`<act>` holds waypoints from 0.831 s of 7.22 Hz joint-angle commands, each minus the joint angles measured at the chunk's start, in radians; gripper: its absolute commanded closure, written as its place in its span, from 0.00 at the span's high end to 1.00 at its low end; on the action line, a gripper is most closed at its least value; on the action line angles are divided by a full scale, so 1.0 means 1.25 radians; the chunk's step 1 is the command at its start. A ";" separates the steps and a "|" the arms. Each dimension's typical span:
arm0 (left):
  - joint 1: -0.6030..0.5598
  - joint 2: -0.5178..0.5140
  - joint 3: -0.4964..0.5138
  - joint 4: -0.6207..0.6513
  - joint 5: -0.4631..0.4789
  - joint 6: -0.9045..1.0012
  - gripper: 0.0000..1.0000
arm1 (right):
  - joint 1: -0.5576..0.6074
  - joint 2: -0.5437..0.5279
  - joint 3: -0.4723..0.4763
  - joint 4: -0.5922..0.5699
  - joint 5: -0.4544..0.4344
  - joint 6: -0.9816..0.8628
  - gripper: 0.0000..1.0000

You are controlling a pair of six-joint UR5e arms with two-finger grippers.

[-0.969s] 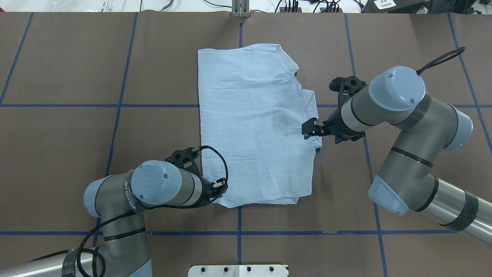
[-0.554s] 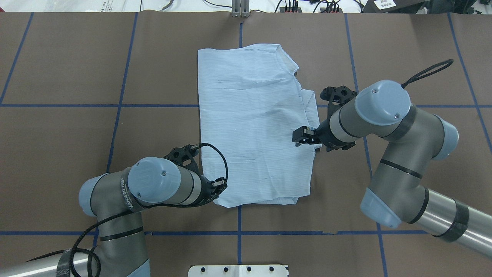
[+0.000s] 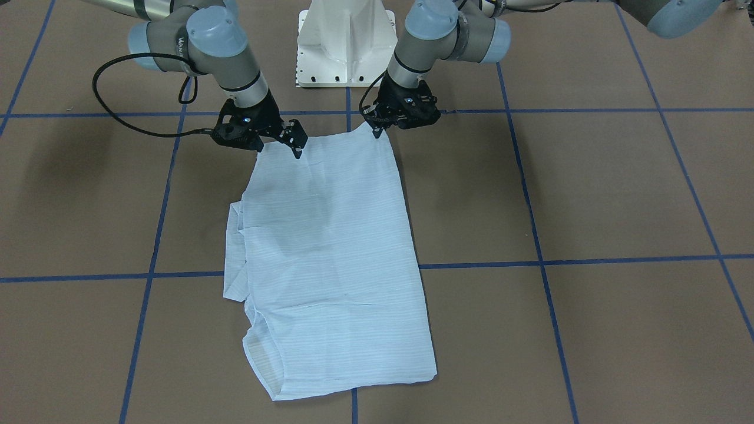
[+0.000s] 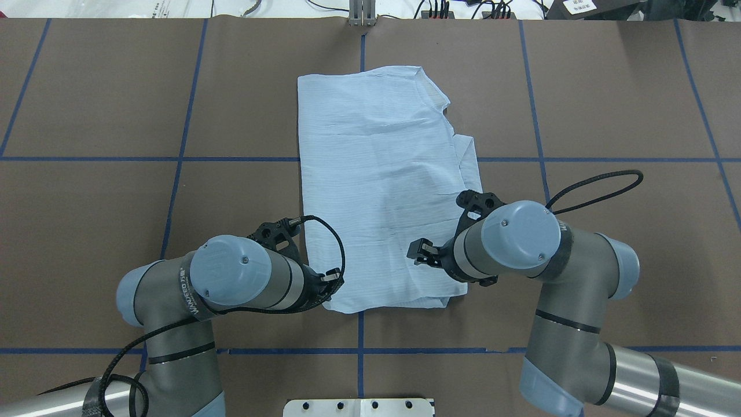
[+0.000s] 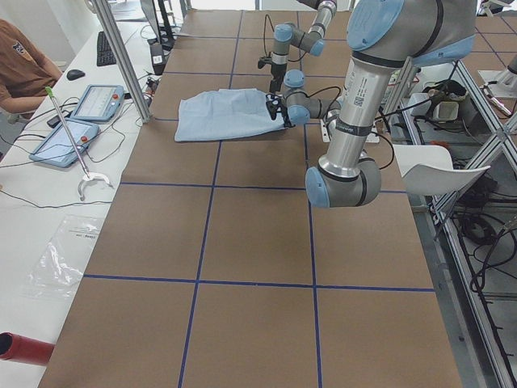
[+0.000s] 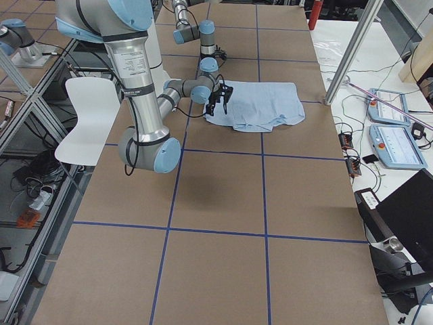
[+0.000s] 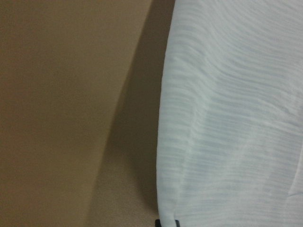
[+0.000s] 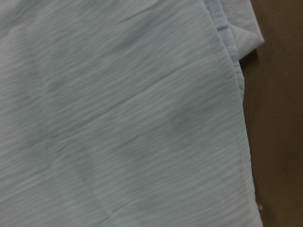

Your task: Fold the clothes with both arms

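Two silver-grey tubular robot arms, the left one (image 4: 231,284) and the right one (image 4: 509,240), bend over a thin light-blue striped shirt (image 4: 376,174). It lies flat as a rough rectangle, partly folded, near the middle of the brown paper-covered table (image 4: 116,116), its short edge nearest the robot's base.

The black two-finger left gripper (image 3: 377,126) sits right at the shirt's near left corner. From where I stand the front view shows the jaws, and I can tell that it has pinched the cloth. The black right gripper (image 4: 419,253) hovers over the fabric, well in from the near right corner, jaws apparently parted and holding nothing.

The risk is an uneven pick. If the right gripper comes down where it hangs, it would likely catch only the top layer, or bunch the cloth inboard of the edge. The lift would then skew and drag the stack. The folded-under layers peeping out along the right edge (already untidy) could also pull loose, since the fabric looks light and slippery.

Count: one shirt, two arms, two grippers, one white metal pedestal (image 3: 344,41).
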 commanded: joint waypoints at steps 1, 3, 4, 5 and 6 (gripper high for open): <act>0.000 0.000 0.001 0.000 0.000 0.000 0.00 | -0.031 0.042 -0.001 -0.126 -0.021 0.100 1.00; 0.002 -0.001 -0.001 -0.001 0.000 0.000 0.00 | -0.048 0.042 -0.014 -0.130 -0.026 0.187 1.00; 0.002 -0.001 0.001 -0.001 0.000 0.000 0.00 | -0.056 0.042 -0.014 -0.132 -0.027 0.211 1.00; 0.002 -0.001 -0.001 -0.001 0.000 0.001 0.00 | -0.066 0.041 -0.022 -0.130 -0.032 0.221 1.00; 0.002 -0.001 0.001 -0.001 0.000 0.001 0.00 | -0.068 0.041 -0.022 -0.130 -0.032 0.222 1.00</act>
